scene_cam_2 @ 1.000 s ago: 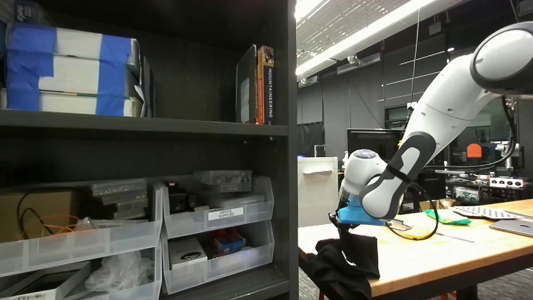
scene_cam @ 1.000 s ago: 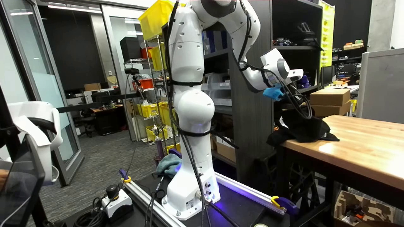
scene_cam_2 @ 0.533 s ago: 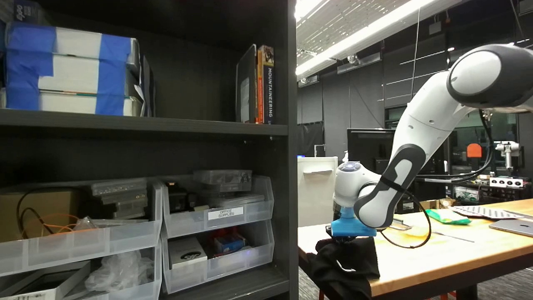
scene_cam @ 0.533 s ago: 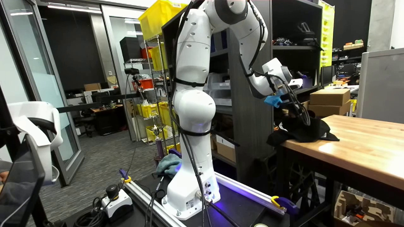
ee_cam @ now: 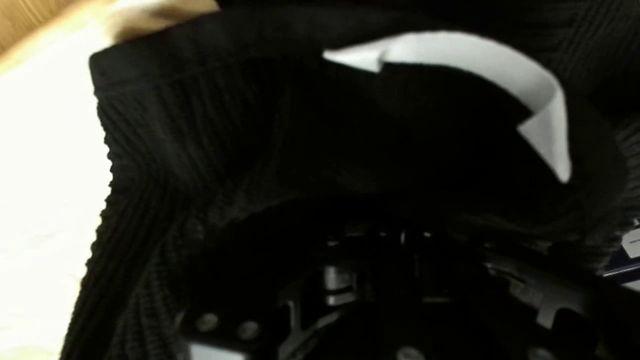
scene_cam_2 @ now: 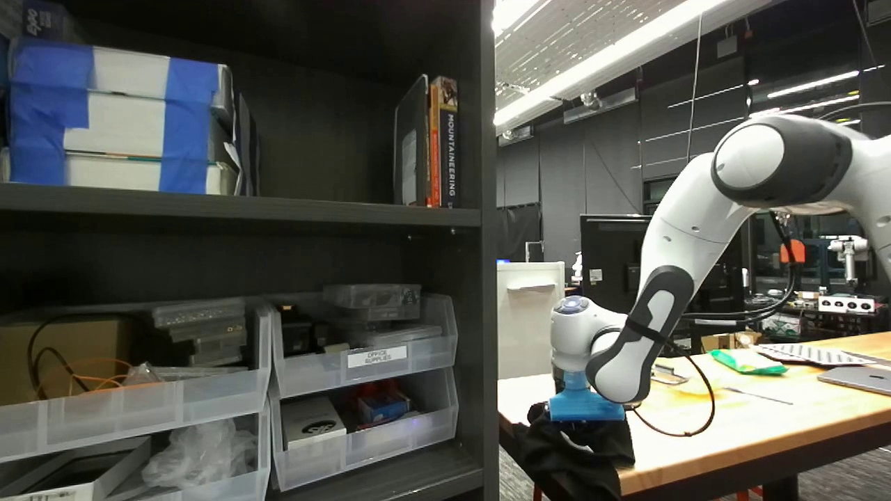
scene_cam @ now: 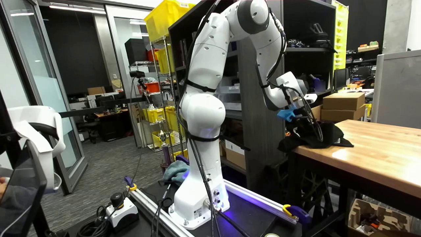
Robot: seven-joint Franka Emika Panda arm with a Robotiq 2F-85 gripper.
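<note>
Draping off a table (scene_cam: pixel 384 149), ribbed black cloth (ee_cam: pixel 225 120), curled white strip (ee_cam: pixel 465 49), claw (ee_cam: pixel 380 237) too dark to tell if pinching

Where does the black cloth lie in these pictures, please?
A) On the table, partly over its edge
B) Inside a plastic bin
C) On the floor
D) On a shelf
A: in both exterior views, the black cloth lies at a corner of the table, with a part hanging past the edge.
</note>
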